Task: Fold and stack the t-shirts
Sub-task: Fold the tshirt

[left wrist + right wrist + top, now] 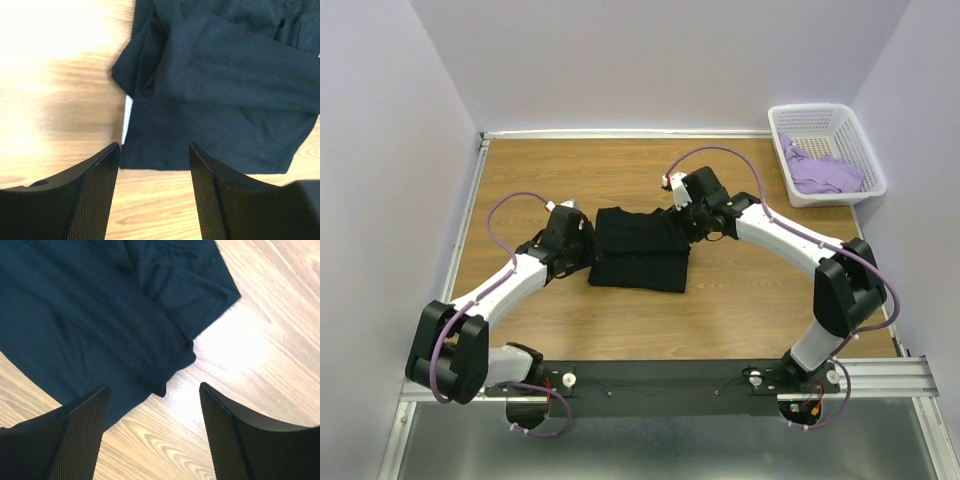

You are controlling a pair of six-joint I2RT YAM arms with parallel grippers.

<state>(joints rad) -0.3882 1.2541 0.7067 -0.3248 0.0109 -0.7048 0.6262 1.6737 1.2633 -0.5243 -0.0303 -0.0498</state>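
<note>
- In the middle of the worktop (520, 180) lies the black shirt (642, 250), folded to a flat bundle. It is a bit wider left-to-right than deep.
- Left gripper (155, 150): jaws open and empty, low at the bundle's left edge. The cloth lies straight ahead of the tips, with the near-left corner between them.
- Right gripper (155, 390): jaws open, gripping nothing, at the bundle's far-right corner. The shirt lies ahead and to the left in its wrist view, with bare wood under the tips.
- The arms flank the bundle on opposite sides, about equally near. Judged: another fold would take both jaws at the edges.
- Lavender shirt (825, 175) sits crumpled in the basket (808, 108) at the far right, well apart from the black one. The right arm is nearer to it.
- Nothing stands between the jaws and the black shirt.
- A white sliver shows at the left fold in the left wrist view; cannot tell what it is.
- Stack not yet made.
</note>
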